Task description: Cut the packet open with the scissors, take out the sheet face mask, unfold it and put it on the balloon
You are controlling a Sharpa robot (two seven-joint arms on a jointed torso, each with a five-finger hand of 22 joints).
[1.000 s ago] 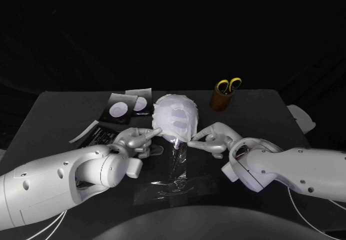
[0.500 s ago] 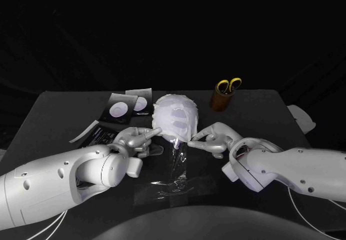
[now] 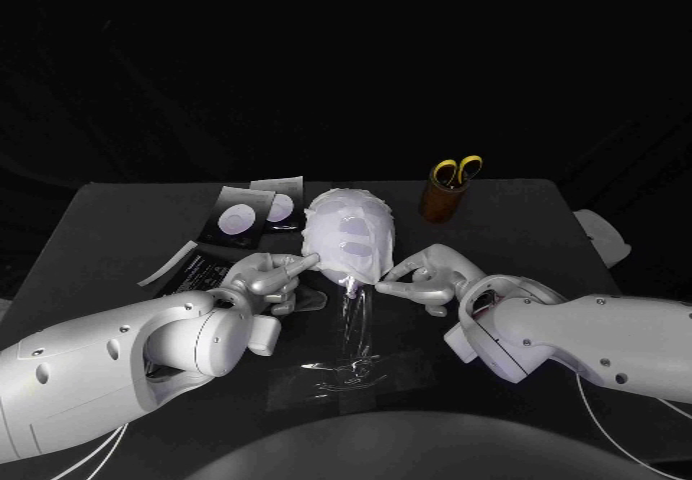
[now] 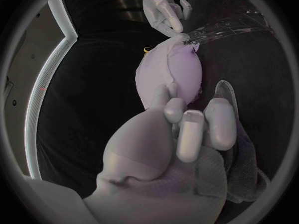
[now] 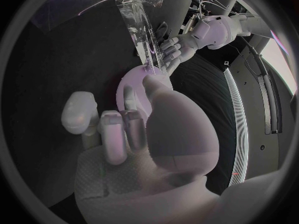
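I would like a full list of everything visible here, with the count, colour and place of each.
Black table: one, black, under everything.
White oval balloon: one, white, middle of the table.
Clear plastic film: one, transparent, from the balloon's near end onto the table.
Yellow-handled scissors: one, yellow, standing in the cup.
Brown cup: one, brown, right of the balloon.
Dark flat packet pieces: three, black and white, left of the balloon.
Left hand: one, silver, at the balloon's left side.
Right hand: one, silver, at the balloon's near end.
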